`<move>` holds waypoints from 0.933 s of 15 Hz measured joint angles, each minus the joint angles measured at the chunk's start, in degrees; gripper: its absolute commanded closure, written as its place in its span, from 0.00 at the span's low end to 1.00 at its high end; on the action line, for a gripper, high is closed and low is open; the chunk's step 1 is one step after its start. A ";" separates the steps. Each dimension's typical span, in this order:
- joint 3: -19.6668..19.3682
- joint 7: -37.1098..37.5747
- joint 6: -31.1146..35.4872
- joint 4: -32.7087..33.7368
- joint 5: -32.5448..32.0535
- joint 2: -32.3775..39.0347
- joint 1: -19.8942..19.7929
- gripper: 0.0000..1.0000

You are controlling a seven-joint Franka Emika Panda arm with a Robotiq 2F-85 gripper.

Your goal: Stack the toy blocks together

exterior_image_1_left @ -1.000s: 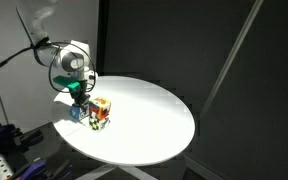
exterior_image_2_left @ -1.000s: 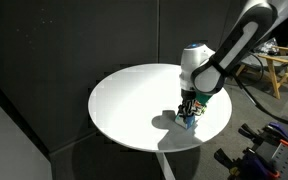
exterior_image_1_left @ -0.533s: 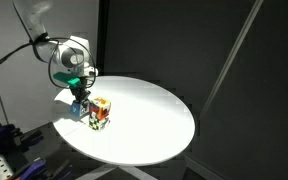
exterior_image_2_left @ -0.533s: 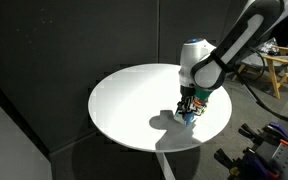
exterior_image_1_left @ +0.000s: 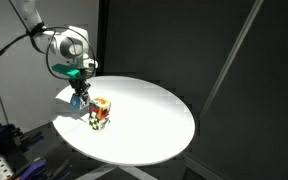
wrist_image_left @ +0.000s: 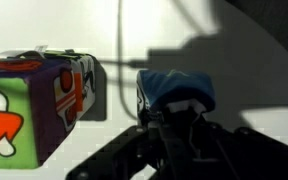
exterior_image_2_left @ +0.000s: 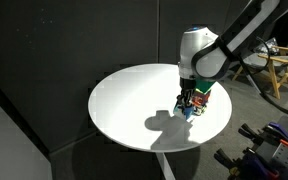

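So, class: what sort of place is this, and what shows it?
Probably a robotics lab or workshop: a robot arm reaches over a round white table backed by black panels, with a wooden frame nearby.

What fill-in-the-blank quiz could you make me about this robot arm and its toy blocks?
The white table is ___ in shape. The gripper is shut on a held block that is mostly ___. The other blocks stand beside it on the ___.
Missing words: round; blue; table.
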 measured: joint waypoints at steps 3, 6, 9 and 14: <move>0.43 -0.38 -1.76 -0.77 0.01 -3.10 -0.12 0.93; 0.92 -1.91 -3.11 -1.86 0.36 -6.36 -0.87 0.93; 1.11 -4.46 -3.95 -3.12 1.70 -9.74 -2.05 0.93; 1.11 -8.18 -6.41 -4.43 3.54 -14.69 -3.97 0.93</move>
